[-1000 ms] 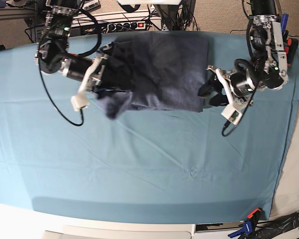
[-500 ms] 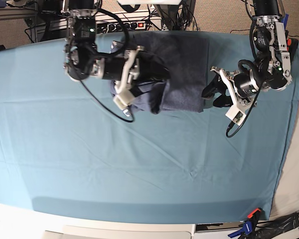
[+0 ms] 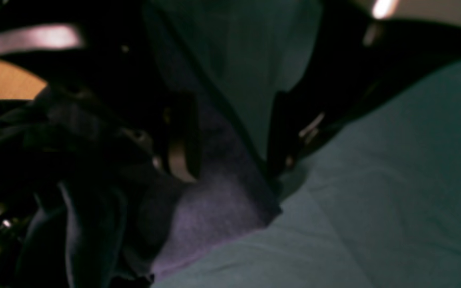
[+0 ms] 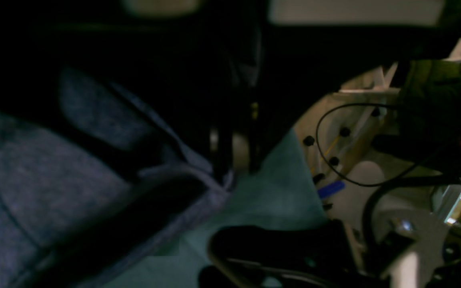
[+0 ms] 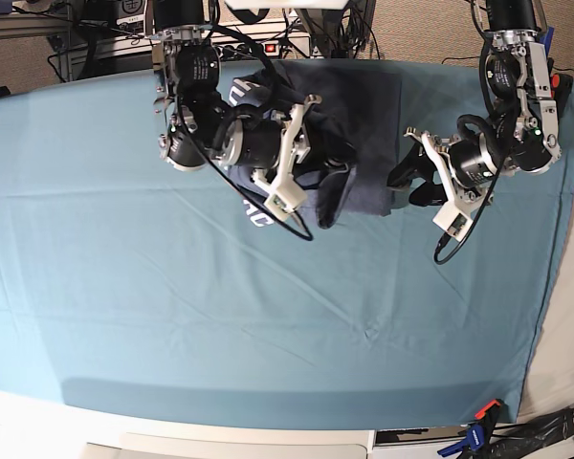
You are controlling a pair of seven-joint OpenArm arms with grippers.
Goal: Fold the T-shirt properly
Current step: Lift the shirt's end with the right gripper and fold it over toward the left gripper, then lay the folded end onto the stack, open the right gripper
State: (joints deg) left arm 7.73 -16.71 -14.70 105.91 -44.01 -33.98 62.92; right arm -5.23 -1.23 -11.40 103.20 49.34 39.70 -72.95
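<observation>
The blue-grey T-shirt (image 5: 368, 124) lies at the back middle of the teal table cloth (image 5: 268, 316), its left part lifted and doubled over toward the right. White lettering (image 5: 253, 216) shows on the turned-up underside. My right gripper (image 5: 334, 143) is over the shirt, shut on a fold of the fabric (image 4: 54, 172). My left gripper (image 5: 402, 179) is open beside the shirt's right edge. In the left wrist view, a corner of the shirt (image 3: 218, 208) lies flat on the cloth between its spread fingers (image 3: 182, 140).
A power strip and cables (image 5: 249, 46) run behind the table's back edge. A clamp (image 5: 478, 426) grips the cloth at the front right corner. The table's right edge (image 5: 555, 287) is near my left arm.
My right arm has swung to the right across the shirt, carrying the left part over the middle; white lettering now shows underneath. My left arm has stayed beside the right edge.
</observation>
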